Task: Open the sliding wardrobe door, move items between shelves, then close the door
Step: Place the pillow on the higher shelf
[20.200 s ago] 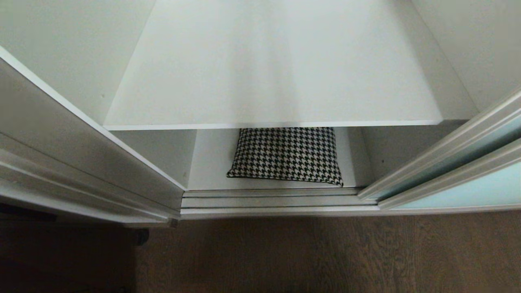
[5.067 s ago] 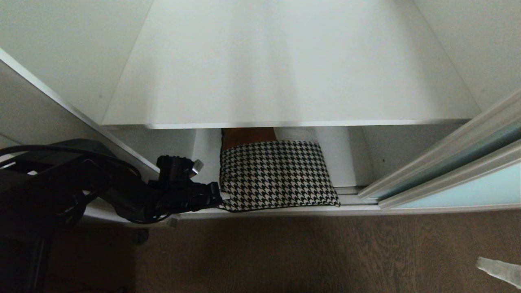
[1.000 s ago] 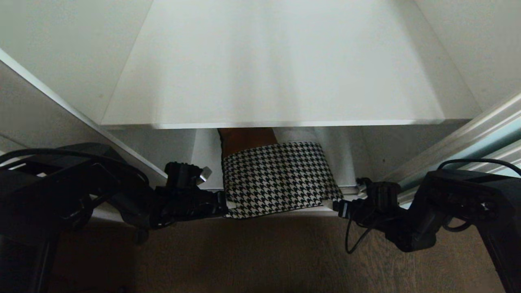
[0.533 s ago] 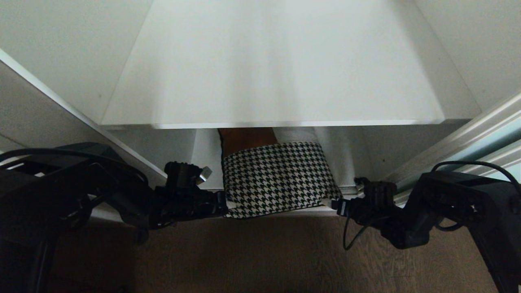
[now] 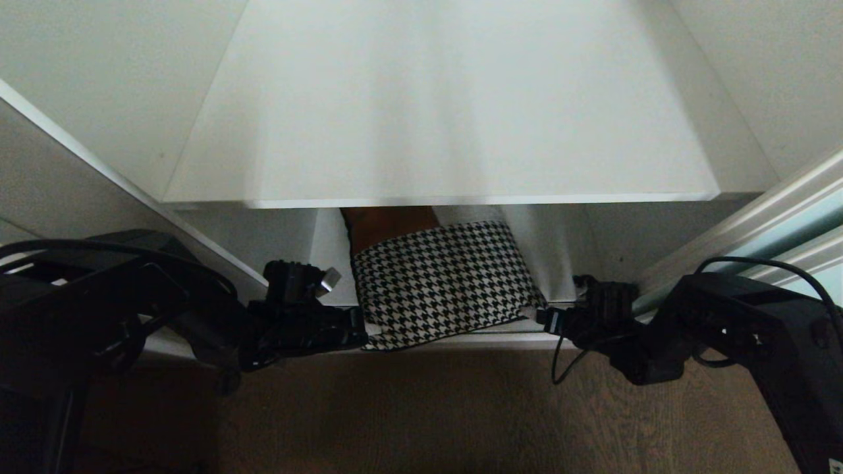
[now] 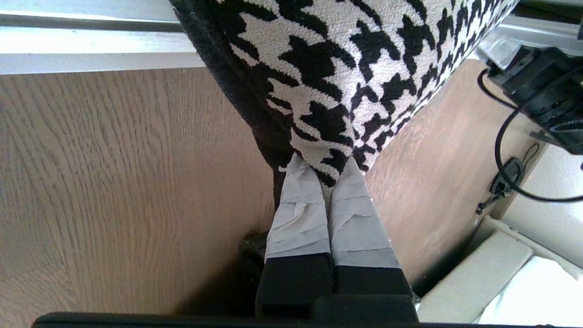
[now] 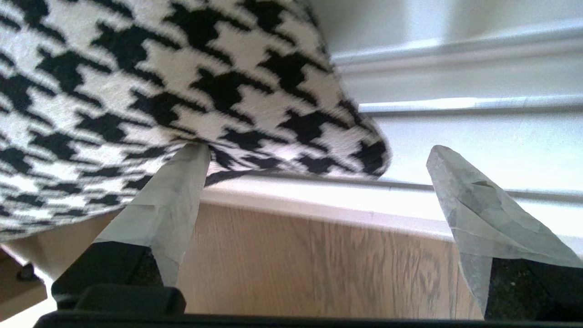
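Bundle (image 5: 441, 283) lies crosswise btwn tools, long axis left-right. Left tool (image 6: 324, 175) clenched on its left corner; right tool (image 7: 319, 177) spread wide, straddling the right corner, not gripping.

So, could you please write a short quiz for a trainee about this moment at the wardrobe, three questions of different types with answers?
1. True or false: the left gripper is shut on a corner of the houndstooth bundle.
2. Multiple choice: the right gripper is
A. shut on the bundle
B. open, with the bundle's other corner between its fingers
C. holding the sliding door
3. Fill in: the bundle lies below the white ______, partly over the wardrobe's front edge.

Key:
1. True
2. B
3. shelf
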